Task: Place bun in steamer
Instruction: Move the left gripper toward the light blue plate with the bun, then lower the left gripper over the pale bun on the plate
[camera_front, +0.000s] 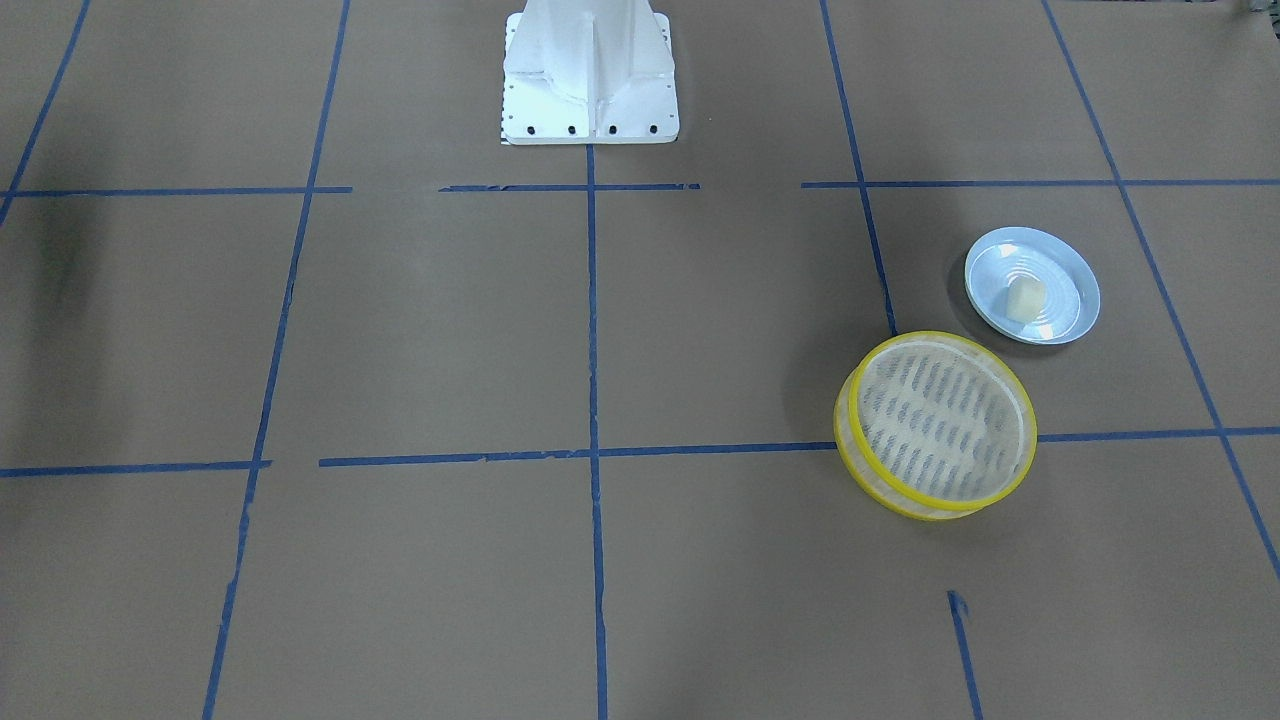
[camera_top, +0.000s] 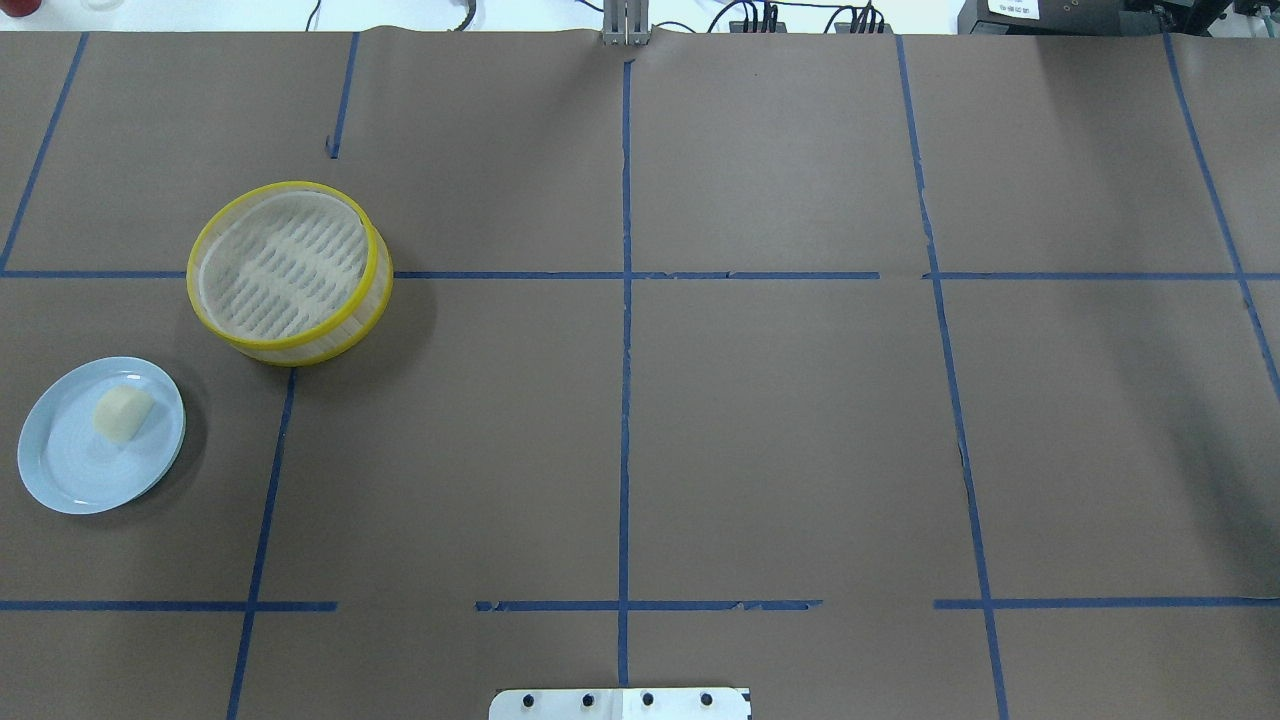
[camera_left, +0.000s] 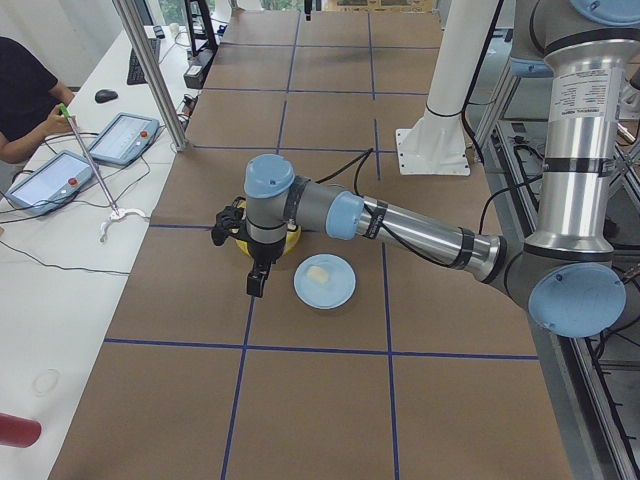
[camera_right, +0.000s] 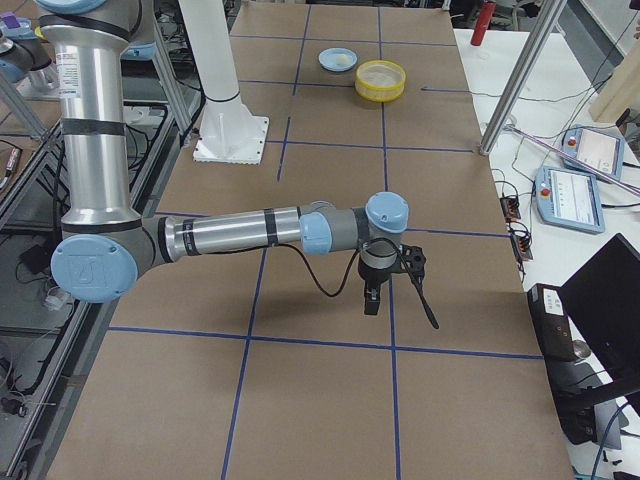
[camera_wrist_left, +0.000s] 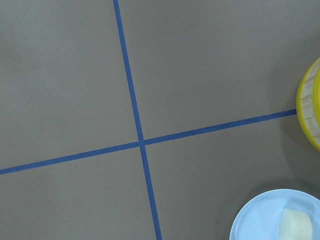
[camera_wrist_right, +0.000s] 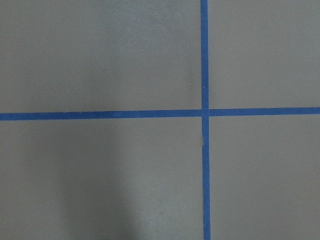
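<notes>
The left end effector (camera_left: 257, 283) hangs over the bench (camera_top: 780, 420) just beside a pale blue plate (camera_top: 70, 470); whether it is open or closed cannot be told. The same holds for the right end effector (camera_right: 371, 298), well apart at the bench's other end. The bun (camera_top: 122, 413) lies on the plate. Farther out, near it, stands the yellow-rimmed steamer (camera_top: 285, 265).

The left arm (camera_left: 420, 232) and right arm (camera_right: 230, 232) are silver tubes with pale blue joint caps (camera_left: 268, 177) and black cables (camera_right: 320, 290). The white pedestal (camera_front: 590, 70) shows 4 dark screws (camera_front: 572, 130).
</notes>
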